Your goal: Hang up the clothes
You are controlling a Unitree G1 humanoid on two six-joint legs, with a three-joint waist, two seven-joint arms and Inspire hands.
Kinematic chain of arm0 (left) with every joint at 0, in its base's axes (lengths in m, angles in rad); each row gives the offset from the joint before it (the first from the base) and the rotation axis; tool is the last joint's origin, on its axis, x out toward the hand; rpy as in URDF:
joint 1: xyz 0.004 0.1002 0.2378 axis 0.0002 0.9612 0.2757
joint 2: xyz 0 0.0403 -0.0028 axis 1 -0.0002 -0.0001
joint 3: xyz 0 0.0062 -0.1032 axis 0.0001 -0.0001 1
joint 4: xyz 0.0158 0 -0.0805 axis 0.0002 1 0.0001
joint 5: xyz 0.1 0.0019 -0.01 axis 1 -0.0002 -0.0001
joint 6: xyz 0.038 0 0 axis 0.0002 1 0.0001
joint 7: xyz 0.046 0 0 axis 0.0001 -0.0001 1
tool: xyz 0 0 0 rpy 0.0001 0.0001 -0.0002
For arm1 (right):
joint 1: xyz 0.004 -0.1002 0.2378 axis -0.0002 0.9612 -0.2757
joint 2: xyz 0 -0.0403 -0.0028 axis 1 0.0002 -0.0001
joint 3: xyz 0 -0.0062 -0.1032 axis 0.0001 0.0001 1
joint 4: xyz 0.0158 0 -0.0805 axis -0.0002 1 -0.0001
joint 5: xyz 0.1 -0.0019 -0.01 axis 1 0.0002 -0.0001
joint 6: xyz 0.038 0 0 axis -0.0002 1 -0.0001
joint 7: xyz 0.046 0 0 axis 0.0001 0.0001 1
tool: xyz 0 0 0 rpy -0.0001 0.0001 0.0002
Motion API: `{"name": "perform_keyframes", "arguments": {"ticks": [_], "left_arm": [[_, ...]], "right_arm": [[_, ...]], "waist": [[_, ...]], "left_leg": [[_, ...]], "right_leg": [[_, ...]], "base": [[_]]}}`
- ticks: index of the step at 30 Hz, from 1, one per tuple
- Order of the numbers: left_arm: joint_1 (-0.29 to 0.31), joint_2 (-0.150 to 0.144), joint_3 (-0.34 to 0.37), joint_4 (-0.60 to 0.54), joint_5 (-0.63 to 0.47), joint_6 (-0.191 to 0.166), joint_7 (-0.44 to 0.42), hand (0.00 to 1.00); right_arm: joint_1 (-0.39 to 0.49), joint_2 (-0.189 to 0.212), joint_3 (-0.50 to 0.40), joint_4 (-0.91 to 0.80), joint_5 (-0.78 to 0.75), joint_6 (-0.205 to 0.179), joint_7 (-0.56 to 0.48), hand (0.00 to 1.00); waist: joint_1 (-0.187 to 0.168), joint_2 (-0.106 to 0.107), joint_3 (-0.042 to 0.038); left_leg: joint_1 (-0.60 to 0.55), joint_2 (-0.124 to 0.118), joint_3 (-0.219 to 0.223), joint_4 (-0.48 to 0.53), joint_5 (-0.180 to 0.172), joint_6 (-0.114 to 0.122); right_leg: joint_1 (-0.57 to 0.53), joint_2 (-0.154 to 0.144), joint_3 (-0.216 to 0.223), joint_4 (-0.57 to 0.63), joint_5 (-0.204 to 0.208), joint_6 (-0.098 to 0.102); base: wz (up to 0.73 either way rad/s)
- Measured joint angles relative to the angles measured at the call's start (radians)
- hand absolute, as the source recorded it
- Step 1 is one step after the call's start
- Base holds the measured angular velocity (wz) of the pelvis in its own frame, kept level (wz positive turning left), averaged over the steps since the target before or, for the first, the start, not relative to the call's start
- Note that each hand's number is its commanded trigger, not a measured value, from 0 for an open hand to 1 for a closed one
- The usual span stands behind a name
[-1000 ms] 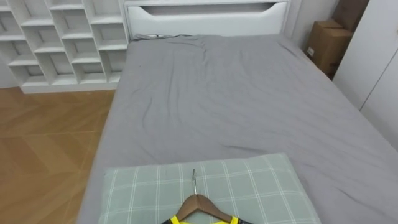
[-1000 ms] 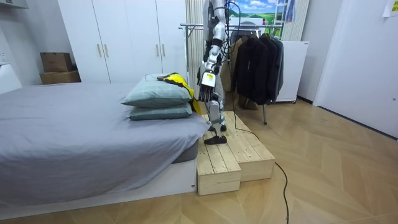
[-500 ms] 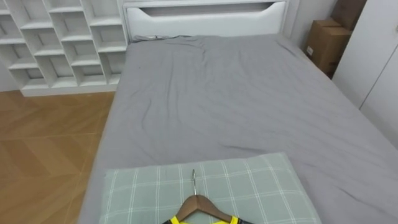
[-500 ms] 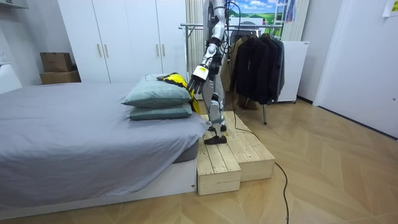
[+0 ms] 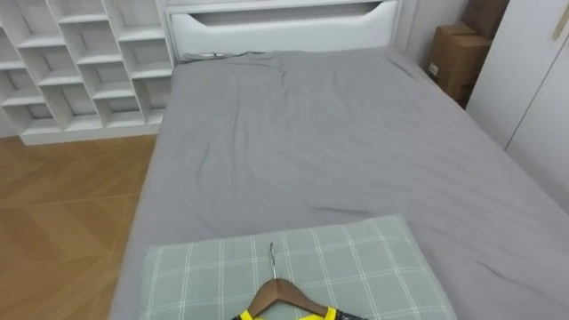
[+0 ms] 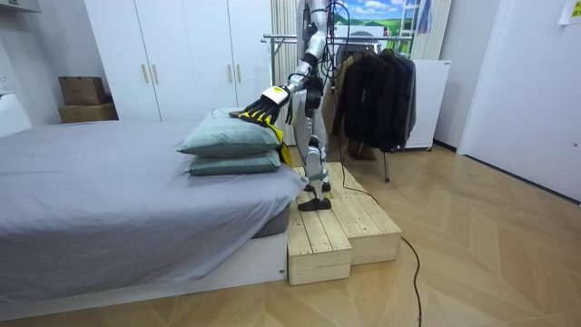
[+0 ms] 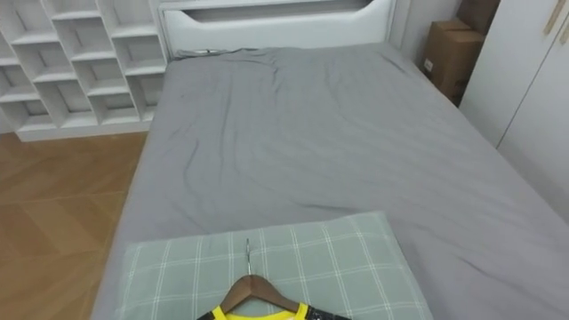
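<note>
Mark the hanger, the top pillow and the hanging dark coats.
wooden hanger point(image 5: 281, 290): left eye view, wooden shoulder just below the hook.
top pillow point(image 5: 373, 262): left eye view, bare checked cover.
dark coats point(image 6: 370, 91): room view, front of the hanging coats.

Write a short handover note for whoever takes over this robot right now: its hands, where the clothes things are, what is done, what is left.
Left hand: open, fingers straight, stretched out over the yellow garment on the top pillow; I cannot tell if it touches.
The garment is on a wooden hanger, with the hook pointing down the bed.
The robot stands on the wooden platform beside the pillows. The clothes rack, holding dark clothes, is behind it.
Done: nothing hung yet.
Left: probably grasp the hanger, lift it, turn and hook it on the rack.
</note>
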Motion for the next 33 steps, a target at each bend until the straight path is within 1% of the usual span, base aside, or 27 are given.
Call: {"name": "perform_keyframes", "arguments": {"ticks": [3,7,9,13,16,22,26,31,33], "left_arm": [[0.0,0.002,-0.004,-0.028,0.046,-0.002,0.018,0.0],[0.0,0.003,-0.022,-0.102,0.106,-0.002,0.039,0.0],[-0.001,0.004,-0.03,-0.122,0.13,-0.002,0.041,0.0],[-0.006,0.006,-0.061,-0.151,0.166,-0.002,0.038,0.0],[-0.006,0.006,-0.067,-0.177,0.204,-0.002,0.038,0.0],[-0.006,0.003,-0.102,-0.193,0.219,0.0,0.038,0.0],[-0.006,0.003,-0.122,-0.193,0.227,0.001,0.038,0.0],[-0.006,0.001,-0.198,-0.193,0.224,0.001,0.038,0.0],[-0.007,-0.001,-0.217,-0.193,0.221,-0.001,0.037,0.0]], "right_arm": [[0.0,-0.001,0.0,0.0,-0.001,-0.007,-0.006,0.0],[0.001,-0.002,0.0,-0.001,-0.007,-0.01,-0.018,0.0],[0.0,-0.003,0.0,-0.002,-0.014,-0.011,-0.021,0.0],[0.0,-0.005,0.0,0.0,-0.022,-0.02,-0.021,0.0],[0.0,-0.005,0.001,0.002,-0.018,-0.021,-0.024,0.0],[0.001,-0.005,0.001,0.002,-0.013,-0.02,-0.025,0.0],[0.0,-0.005,0.0,0.002,-0.011,-0.02,-0.025,0.0],[-0.006,-0.004,0.011,0.002,0.004,-0.02,-0.023,0.0],[-0.008,-0.004,0.021,0.002,0.006,-0.02,-0.021,0.0]], "waist": [[-0.001,0.001,-0.0007],[-0.003,0.001,-0.0012],[-0.006,0.002,-0.0018],[-0.007,0.003,-0.0022],[-0.007,0.004,-0.0027],[-0.01,0.004,-0.0028],[-0.02,0.005,-0.0026],[-0.034,0.005,-0.0027],[-0.035,0.004,-0.0026]], "left_leg": [[0.0,0.0,0.001,0.001,0.0,0.0],[-0.012,-0.001,0.0,0.004,0.0,0.0],[-0.014,-0.001,-0.001,0.007,0.0,0.0],[-0.015,-0.001,-0.001,0.009,0.0,0.0],[-0.016,-0.001,0.0,0.01,0.0,0.0],[-0.015,-0.001,0.007,0.01,0.0,0.0],[-0.018,-0.001,0.001,0.013,0.0,0.0],[-0.017,0.0,0.004,0.013,0.0,0.0],[-0.017,0.001,0.009,0.013,0.0,0.0]], "right_leg": [[0.0,0.0,-0.001,0.0,0.0,0.0],[-0.005,0.0,-0.012,0.0,0.0,0.0],[-0.004,0.0,-0.012,0.0,0.0,0.0],[-0.009,0.0,-0.001,-0.002,0.0,0.0],[-0.016,0.0,0.003,-0.002,0.0,0.0],[-0.012,0.0,0.008,-0.001,0.0,0.0],[-0.017,0.0,0.004,-0.001,0.0,0.0],[-0.017,0.0,0.005,-0.001,0.0,0.0],[-0.017,0.0,0.005,0.0,0.0,0.0]], "base": [[0.0],[0.04],[0.02],[0.0],[-0.05],[0.0],[0.0],[0.0],[-0.06]]}}
